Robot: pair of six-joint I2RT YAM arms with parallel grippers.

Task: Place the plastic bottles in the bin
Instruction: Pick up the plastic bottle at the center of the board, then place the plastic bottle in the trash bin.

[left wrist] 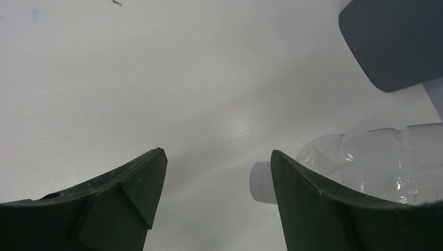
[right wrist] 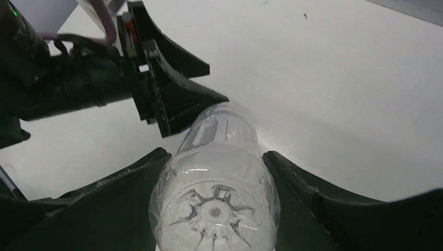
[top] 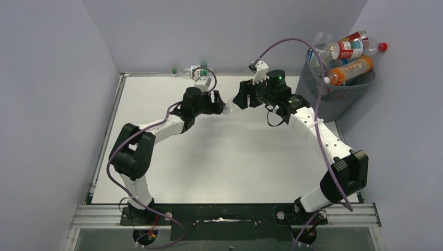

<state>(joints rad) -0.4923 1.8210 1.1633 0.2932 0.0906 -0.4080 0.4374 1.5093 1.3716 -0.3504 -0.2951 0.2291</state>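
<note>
A clear plastic bottle (right wrist: 217,198) with a white cap (left wrist: 259,181) is held level above the table, and my right gripper (right wrist: 215,154) is shut on its base end. In the top view this bottle (top: 230,107) spans the gap between my right gripper (top: 242,99) and my left gripper (top: 219,103). My left gripper (left wrist: 217,152) is open. The cap peeks out beside its right finger (left wrist: 308,198), and nothing is between the jaws. The bin (top: 342,99) stands off the table's back right corner, piled with several bottles, among them an orange one (top: 352,70).
Another clear bottle (top: 189,70) with a green cap lies along the back wall, behind the left arm. The white table (top: 224,162) is walled in by grey panels at the left, back and right. Purple cables loop over both arms.
</note>
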